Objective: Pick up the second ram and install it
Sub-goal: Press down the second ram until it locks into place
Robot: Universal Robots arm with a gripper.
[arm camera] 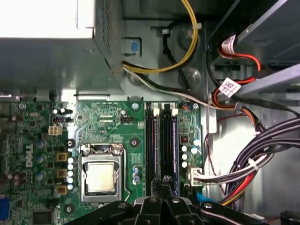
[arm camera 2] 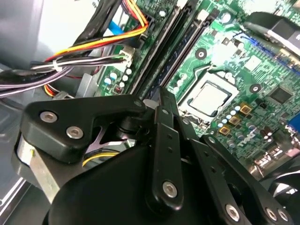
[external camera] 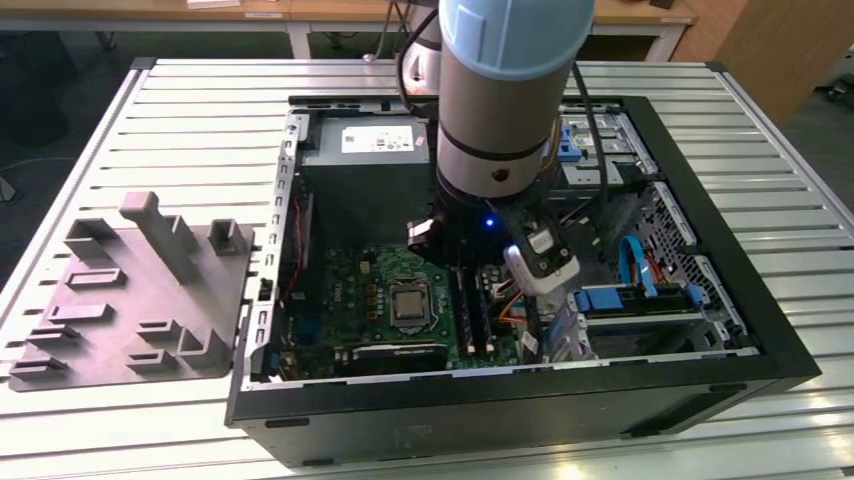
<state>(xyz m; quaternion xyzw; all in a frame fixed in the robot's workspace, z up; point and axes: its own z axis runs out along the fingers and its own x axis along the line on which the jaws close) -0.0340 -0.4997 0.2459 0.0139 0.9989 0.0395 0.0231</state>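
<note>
Gripper (arm camera: 165,186) over motherboard (arm camera: 117,126) inside case (external camera: 727,280).

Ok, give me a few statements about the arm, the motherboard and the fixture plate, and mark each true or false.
1. The tool is inside the open computer case, over the black memory slots of the green motherboard. True.
2. The processor socket is covered by a fan. False: its metal top is bare.
3. The grey fixture plate lies on the table outside the case, at the exterior view's left. True.
4. The case lies on a wooden floor. False: it lies on a slatted metal table.
</note>
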